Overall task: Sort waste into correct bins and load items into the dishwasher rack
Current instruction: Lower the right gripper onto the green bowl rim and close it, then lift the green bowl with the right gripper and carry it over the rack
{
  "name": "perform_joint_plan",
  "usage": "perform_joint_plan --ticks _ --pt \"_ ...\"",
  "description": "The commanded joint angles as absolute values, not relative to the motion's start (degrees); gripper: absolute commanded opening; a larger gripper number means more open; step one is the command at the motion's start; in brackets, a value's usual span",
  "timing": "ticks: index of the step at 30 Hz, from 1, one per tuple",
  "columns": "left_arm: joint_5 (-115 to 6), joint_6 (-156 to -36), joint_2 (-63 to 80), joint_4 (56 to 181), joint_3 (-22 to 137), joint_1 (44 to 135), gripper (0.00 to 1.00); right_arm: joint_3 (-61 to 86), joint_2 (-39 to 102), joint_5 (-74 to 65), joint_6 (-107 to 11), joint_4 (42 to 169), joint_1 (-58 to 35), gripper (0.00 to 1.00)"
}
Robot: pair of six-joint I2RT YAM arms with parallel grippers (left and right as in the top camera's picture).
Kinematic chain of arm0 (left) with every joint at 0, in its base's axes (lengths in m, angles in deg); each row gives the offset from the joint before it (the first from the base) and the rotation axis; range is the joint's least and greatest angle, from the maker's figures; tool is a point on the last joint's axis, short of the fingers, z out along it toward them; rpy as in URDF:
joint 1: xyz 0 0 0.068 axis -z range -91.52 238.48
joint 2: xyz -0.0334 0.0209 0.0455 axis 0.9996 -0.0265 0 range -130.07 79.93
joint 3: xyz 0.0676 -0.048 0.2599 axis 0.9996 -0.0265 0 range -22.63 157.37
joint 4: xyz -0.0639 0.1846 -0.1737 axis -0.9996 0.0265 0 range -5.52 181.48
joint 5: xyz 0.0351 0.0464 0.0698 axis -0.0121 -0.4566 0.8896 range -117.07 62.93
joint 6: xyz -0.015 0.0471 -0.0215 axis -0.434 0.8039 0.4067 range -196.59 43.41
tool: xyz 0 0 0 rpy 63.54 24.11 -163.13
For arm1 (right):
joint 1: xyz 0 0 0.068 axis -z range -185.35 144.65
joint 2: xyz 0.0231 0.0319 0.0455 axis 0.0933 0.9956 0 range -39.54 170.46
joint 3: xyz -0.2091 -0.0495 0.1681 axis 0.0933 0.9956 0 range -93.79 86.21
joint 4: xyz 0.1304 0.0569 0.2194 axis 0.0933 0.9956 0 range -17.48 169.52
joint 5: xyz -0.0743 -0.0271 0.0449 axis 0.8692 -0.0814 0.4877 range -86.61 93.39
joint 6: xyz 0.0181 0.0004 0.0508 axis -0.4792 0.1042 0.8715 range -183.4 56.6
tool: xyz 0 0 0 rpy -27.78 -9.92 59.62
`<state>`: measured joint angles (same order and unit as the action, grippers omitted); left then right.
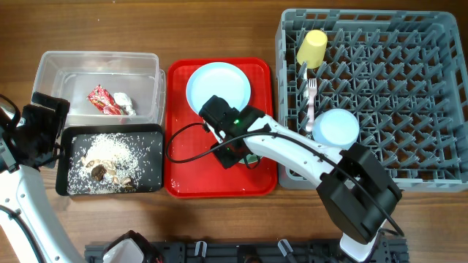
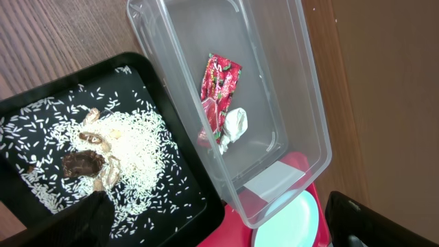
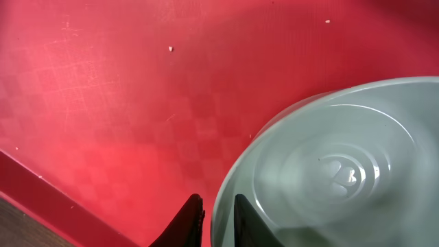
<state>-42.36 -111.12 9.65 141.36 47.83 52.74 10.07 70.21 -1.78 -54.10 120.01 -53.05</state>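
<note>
One wooden desk point(image 1: 219, 29) carries four containers. Far left, a clear tub point(image 1: 66, 66) holds one red wrapper point(image 1: 104, 101) and one white tissue point(image 1: 124, 104). Just near it, a black tray point(image 1: 153, 186) holds rice point(image 1: 117, 146) with brown scraps point(image 1: 102, 172).

The red serving tray point(image 1: 190, 175) in the middle bears one light blue plate point(image 1: 218, 88) and one pale green bowl point(image 3: 329, 171). The right claw point(image 3: 217, 202), nearly closed, straddles the bowl's rim.

The grey rack point(image 1: 409, 88) on the right holds one yellow cup point(image 1: 312, 47), one white fork point(image 1: 311, 98) and one small blue bowl point(image 1: 336, 126). The left claw point(image 1: 45, 128) gapes wide and empty by the left ends of tub and tray.
</note>
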Motion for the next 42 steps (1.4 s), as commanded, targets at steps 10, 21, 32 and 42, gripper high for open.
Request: perform_joint_plan --ticks 10,21,32,42 --pt "-42.43 -109.80 9.76 141.34 48.64 52.47 1.00 12.87 69.71 -2.72 -54.25 117.82 -53.30 0.11" --pt "-42.43 -109.80 9.76 141.32 48.64 52.47 1.00 -11.52 57.16 -21.52 -54.21 126.98 -45.75 0.04" --pt "-42.43 -109.80 9.76 141.32 48.64 52.47 1.00 -8.24 52.22 -76.29 -69.64 129.53 2.27 0.04" --pt "-42.43 -109.80 9.76 141.32 48.64 52.47 1.00 4.41 64.31 -89.58 -72.28 116.38 11.60 0.04"
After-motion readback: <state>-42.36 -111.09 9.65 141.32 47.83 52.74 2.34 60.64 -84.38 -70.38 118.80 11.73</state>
